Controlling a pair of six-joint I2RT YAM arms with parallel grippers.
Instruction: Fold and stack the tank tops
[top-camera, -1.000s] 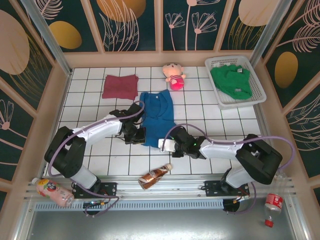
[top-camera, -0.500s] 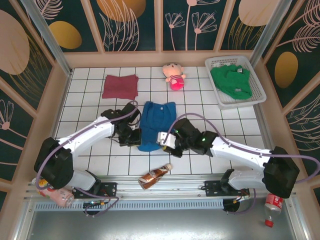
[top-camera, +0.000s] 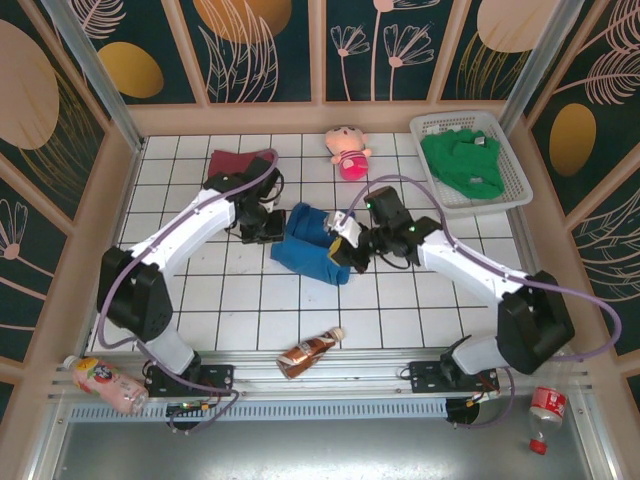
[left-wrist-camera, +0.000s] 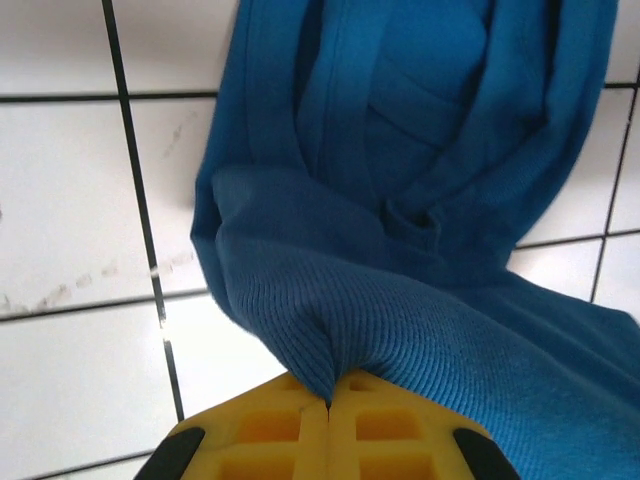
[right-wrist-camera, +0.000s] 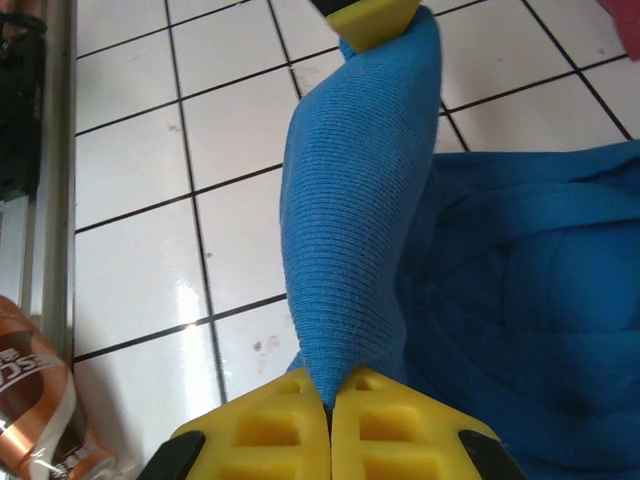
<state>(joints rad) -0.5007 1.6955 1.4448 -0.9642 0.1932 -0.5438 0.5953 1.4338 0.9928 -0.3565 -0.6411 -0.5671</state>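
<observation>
Mid-fold on the blue tank top (top-camera: 312, 243)
The left pincer (left-wrist-camera: 329, 402) and right pincer (right-wrist-camera: 330, 402) are each closed tight on a pinch of its cloth. The garment lies doubled on the surface just nearer than the doll (top-camera: 348, 150). Next, I judge: lay the held edge down evenly, then release. The maroon tank top (top-camera: 238, 163) lies left of the doll, the green tank top (top-camera: 462, 162) right of it in the basket (top-camera: 488, 205).

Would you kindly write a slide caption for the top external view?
Left hand and right hand pinch the blue top mid-fold; maroon top lies beyond, green top sits in the basket.
</observation>
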